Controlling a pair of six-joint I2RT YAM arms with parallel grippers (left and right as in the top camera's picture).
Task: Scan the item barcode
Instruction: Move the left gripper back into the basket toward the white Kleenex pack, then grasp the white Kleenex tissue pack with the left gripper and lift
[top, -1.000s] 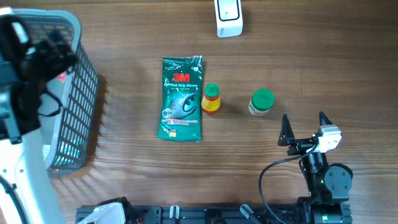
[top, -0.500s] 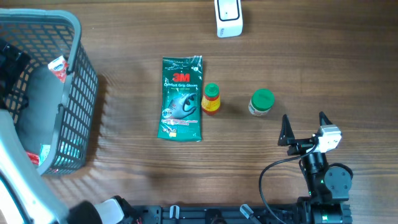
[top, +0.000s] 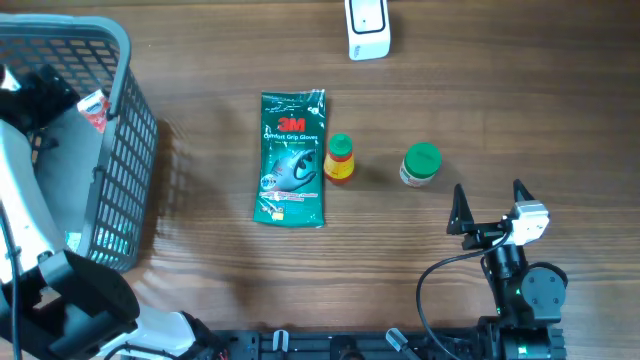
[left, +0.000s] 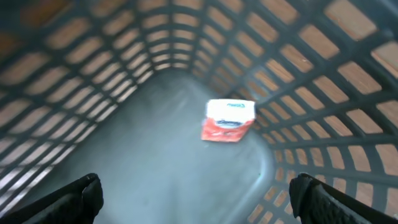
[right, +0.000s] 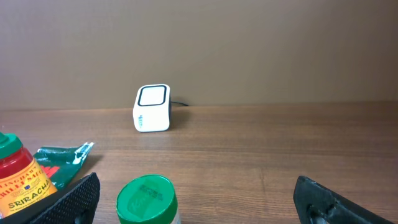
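The white barcode scanner (top: 367, 28) stands at the table's far edge, and the right wrist view shows it too (right: 152, 108). A green 3M glove packet (top: 292, 158), a sriracha bottle (top: 339, 158) and a green-lidded jar (top: 420, 165) lie mid-table. My right gripper (top: 490, 205) is open near the front right, a little nearer me than the jar (right: 144, 200) and apart from it. My left gripper (left: 199, 199) is open inside the grey basket (top: 130, 170), above its floor, holding nothing. A red-and-white packet (left: 229, 120) lies on the basket floor ahead of it.
The basket takes up the table's left end, and my left arm (top: 25, 230) reaches over its near side. A cable (top: 435, 285) loops beside the right arm's base. Bare wood lies between the items and the scanner.
My left arm has swung over the basket, and its gripper now looks down into it. The right arm and the items on the table have not moved.
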